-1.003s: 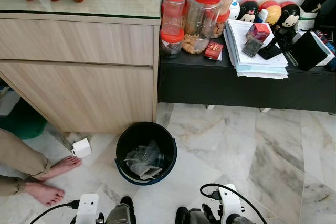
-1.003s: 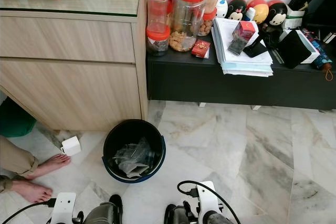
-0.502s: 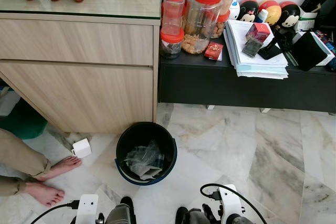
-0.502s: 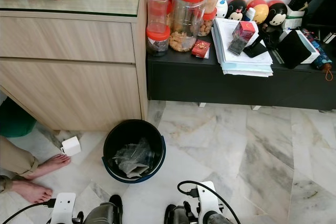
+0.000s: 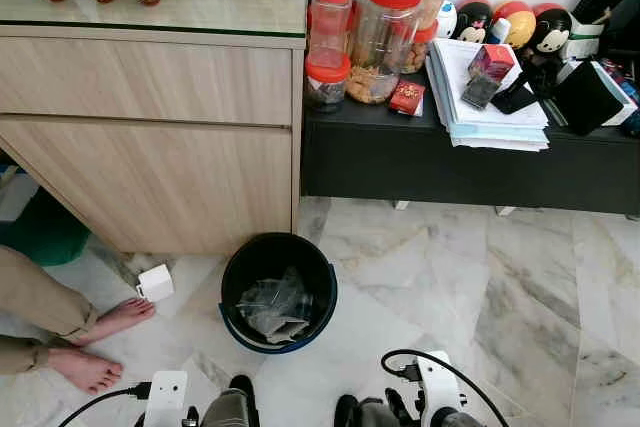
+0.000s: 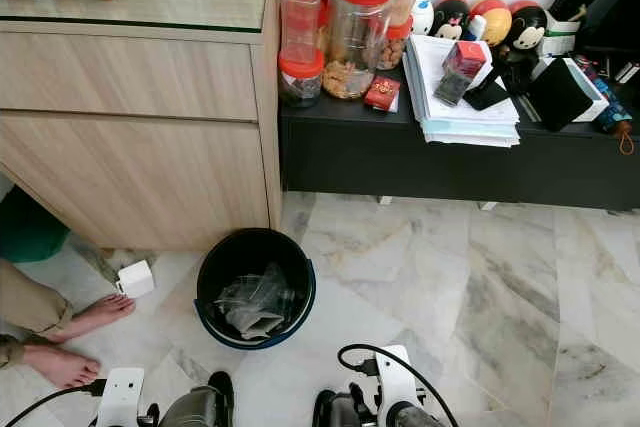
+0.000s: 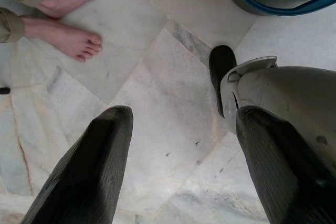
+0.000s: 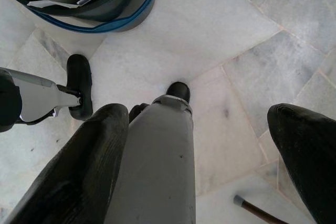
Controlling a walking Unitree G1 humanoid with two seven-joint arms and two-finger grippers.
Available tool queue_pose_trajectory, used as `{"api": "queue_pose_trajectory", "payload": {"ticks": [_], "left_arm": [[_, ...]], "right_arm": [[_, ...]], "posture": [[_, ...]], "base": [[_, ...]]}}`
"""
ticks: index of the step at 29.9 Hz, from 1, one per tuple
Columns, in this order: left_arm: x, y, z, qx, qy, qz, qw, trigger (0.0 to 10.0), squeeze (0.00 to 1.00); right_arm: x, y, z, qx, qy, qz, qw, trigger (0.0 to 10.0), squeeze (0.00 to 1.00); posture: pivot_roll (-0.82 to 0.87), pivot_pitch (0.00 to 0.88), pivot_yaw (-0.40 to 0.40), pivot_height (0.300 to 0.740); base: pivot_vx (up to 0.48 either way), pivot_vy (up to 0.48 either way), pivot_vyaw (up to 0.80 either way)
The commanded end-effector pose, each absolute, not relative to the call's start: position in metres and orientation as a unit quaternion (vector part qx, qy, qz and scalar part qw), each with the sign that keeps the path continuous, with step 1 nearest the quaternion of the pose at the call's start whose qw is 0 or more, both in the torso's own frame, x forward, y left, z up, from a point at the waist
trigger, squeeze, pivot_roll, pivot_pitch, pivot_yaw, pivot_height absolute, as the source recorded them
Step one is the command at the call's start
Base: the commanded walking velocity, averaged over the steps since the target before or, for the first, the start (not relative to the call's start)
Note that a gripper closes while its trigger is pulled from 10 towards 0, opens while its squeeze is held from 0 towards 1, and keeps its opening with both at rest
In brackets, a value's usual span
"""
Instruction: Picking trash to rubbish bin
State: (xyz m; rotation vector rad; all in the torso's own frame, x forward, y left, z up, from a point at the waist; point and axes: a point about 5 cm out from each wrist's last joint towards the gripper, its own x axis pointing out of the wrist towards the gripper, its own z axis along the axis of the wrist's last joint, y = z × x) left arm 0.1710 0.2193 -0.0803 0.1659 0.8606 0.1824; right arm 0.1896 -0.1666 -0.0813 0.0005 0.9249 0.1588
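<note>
The bin (image 5: 278, 292) stands on the marble floor (image 5: 480, 287) just ahead of both arms, against the foot of the wooden cabinet (image 5: 150, 137). It already holds crumpled clear plastic and paper (image 5: 272, 309).

Both arms hang low, jaws pointing down at the floor. The left gripper (image 7: 178, 166) has its jaws spread wide with nothing between them, only bare tile; the bin's blue-edged rim (image 7: 273, 3) lies forward of them and towards the robot's middle. The right gripper (image 8: 199, 166) is likewise spread and empty, with the bin (image 8: 89, 3) ahead and across to the robot's left.

The only loose item on the floor is a small white box (image 5: 155, 282), beside the bin on the left-arm side and near a person's bare foot (image 5: 115, 319). If that is the trash, the left jaws are the nearer, though it lies well forward of them. Whether it counts as trash cannot be told.
</note>
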Motion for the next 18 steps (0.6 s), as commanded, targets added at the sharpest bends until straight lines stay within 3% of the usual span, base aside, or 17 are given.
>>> {"api": "queue_pose_trajectory", "payload": {"ticks": [1,6,18], "left_arm": [[0.1489,0.2138,-0.0920,0.071,0.458,0.085,0.882,10.0,0.00],[0.1481,0.2135,-0.0926,0.061,0.460,0.093,0.881,10.0,0.00],[0.1483,0.2142,-0.0924,0.066,0.462,0.091,0.880,10.0,0.00]], "right_arm": [[0.1806,-0.1687,-0.0859,0.008,0.461,0.067,0.885,10.0,0.00],[0.1809,-0.1686,-0.0858,0.008,0.461,0.067,0.885,10.0,0.00],[0.1805,-0.1683,-0.0860,0.009,0.462,0.068,0.884,10.0,0.00]], "posture": [[0.09,0.224,-0.094,0.740],[0.09,0.223,-0.095,0.740],[0.09,0.222,-0.093,0.740]], "base": [[0.000,0.000,0.00],[0.000,0.000,0.00],[0.000,0.430,0.00]]}}
